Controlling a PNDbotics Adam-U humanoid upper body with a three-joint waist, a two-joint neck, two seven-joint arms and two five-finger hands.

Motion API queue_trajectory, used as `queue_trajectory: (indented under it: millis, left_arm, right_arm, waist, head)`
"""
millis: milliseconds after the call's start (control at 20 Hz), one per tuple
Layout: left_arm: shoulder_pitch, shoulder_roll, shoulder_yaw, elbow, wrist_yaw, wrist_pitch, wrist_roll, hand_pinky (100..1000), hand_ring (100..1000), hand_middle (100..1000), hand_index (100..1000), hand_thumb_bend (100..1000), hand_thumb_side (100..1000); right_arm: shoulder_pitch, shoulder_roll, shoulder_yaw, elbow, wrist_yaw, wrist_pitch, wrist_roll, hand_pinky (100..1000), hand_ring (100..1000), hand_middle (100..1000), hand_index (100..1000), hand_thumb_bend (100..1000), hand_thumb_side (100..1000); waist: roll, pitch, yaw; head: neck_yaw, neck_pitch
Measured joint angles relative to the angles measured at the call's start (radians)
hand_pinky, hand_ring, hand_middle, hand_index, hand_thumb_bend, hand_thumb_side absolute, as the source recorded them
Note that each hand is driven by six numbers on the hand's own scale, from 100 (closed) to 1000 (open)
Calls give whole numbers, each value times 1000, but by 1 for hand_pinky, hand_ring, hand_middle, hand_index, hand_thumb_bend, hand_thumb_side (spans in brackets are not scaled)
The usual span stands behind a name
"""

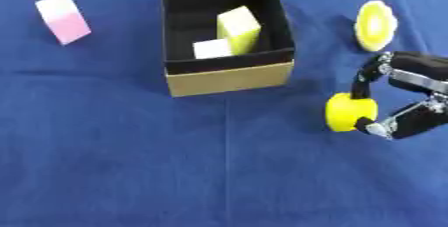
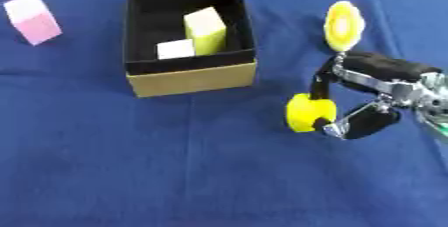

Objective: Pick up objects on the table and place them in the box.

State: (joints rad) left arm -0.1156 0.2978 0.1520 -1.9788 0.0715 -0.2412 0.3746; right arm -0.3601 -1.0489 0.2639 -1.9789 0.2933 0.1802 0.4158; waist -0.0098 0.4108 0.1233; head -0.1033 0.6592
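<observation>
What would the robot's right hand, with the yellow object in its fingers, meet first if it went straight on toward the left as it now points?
Probably nothing: the right hand holding the yellow object faces bare blue cloth; the box sits farther back.

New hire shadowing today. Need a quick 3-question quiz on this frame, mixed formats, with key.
1. True or false: the right hand is pinching the yellow round object.
2. Which lies left of the box? A) pink-and-white block B) yellow-and-white disc C) the right hand
3. Fill in: inside the box are a yellow block and a small ___ block.

Key: 1 true; 2 A; 3 white
</observation>
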Motion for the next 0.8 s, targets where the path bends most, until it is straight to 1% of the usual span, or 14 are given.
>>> queue_trajectory:
  millis: [250, 450, 500, 650, 800]
  left_arm:
    - [1, 0, 0, 0, 0, 0, 0, 772, 567, 521, 808, 178, 648]
    - [2, 0, 0, 0, 0, 0, 0, 772, 566, 521, 809, 176, 649]
    - [2, 0, 0, 0, 0, 0, 0, 772, 566, 521, 809, 176, 649]
    - [2, 1, 0, 0, 0, 0, 0, 772, 566, 521, 809, 178, 648]
    - [2, 2, 0, 0, 0, 0, 0, 773, 566, 521, 809, 177, 648]
  right_arm:
    - [-10, -4, -27, -1, -36, -23, -28, 772, 717, 489, 594, 331, 100]
    - [-28, -20, -54, -2, -48, -43, -51, 782, 721, 513, 621, 415, 148]
    - [-36, -27, -60, -2, -49, -48, -56, 783, 720, 515, 622, 416, 149]
    - [-70, -48, -76, -4, -50, -60, -69, 786, 718, 515, 622, 398, 153]
    - [-130, -59, -86, -6, -54, -57, -82, 791, 717, 514, 620, 401, 150]
  waist:
    - [-4, -10, -3]
    - [-8, -11, -6]
    - [-10, -11, -6]
    - [-19, -11, -6]
    - [-25, -11, -1]
  head:
    - [2, 0]
    - [4, 0]
    - [4, 0]
    - [4, 0]
    - [3, -1]
